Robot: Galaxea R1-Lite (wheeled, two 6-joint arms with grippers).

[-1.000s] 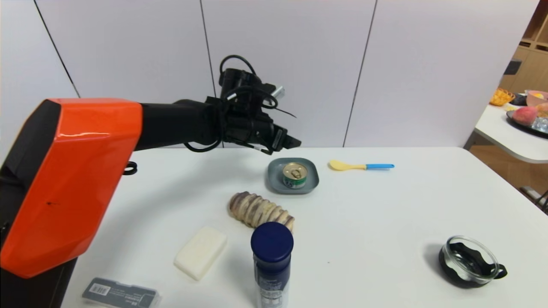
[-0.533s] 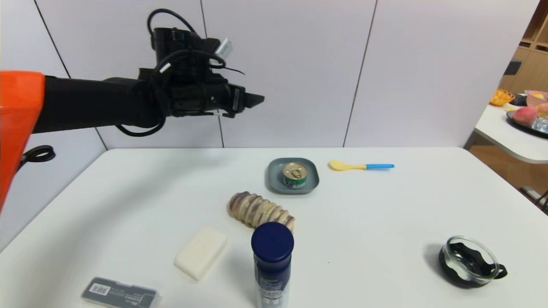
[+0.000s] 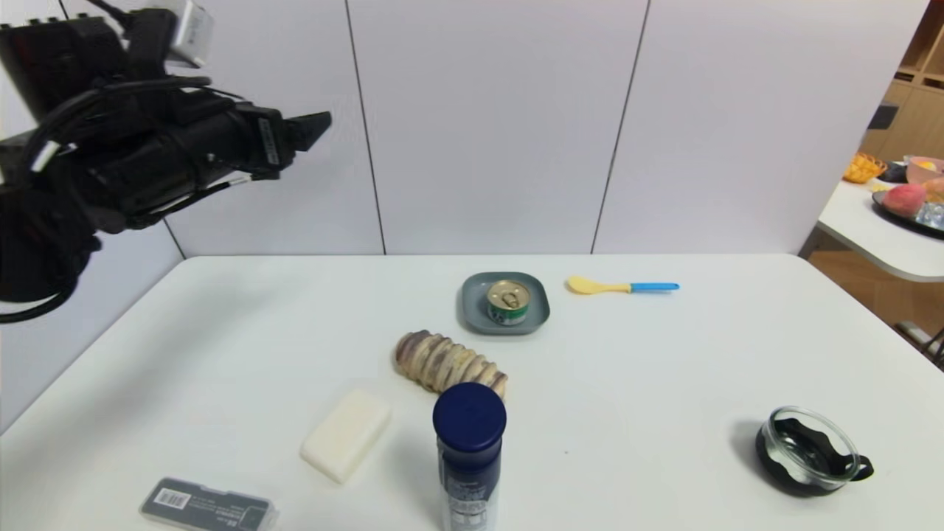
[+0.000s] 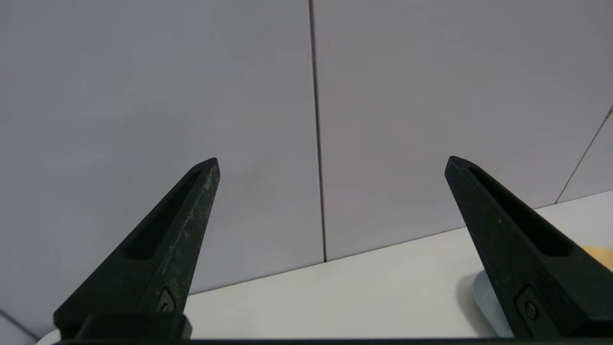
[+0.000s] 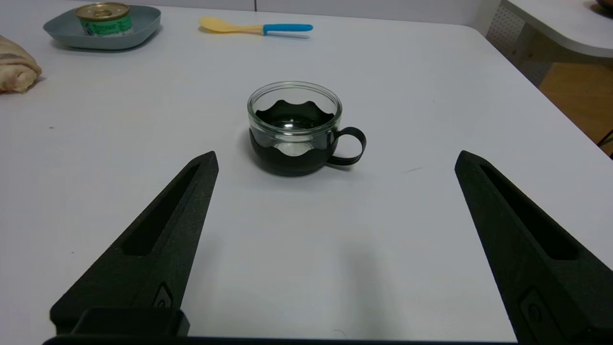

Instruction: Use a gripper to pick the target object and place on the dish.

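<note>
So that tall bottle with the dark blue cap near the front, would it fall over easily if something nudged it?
Probably. The bottle stands upright and looks tall for its narrow base, so a push near the blue cap would likely tip it. Being round, it might then roll, perhaps toward the bread roll just behind it. A low push seems likelier to slide it across the smooth white table.

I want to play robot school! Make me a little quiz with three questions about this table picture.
1. True or false: the tin can sits on the dish.
2. What lies just beside the dish? A) yellow spoon B) glass cup C) white block
3. Fill in: the left gripper is raised high with its fingers ____.

Key:
1. True.
2. A, the yellow spoon; the glass cup and white block are nearer the robot.
3. Open. The right gripper is open too.
</note>
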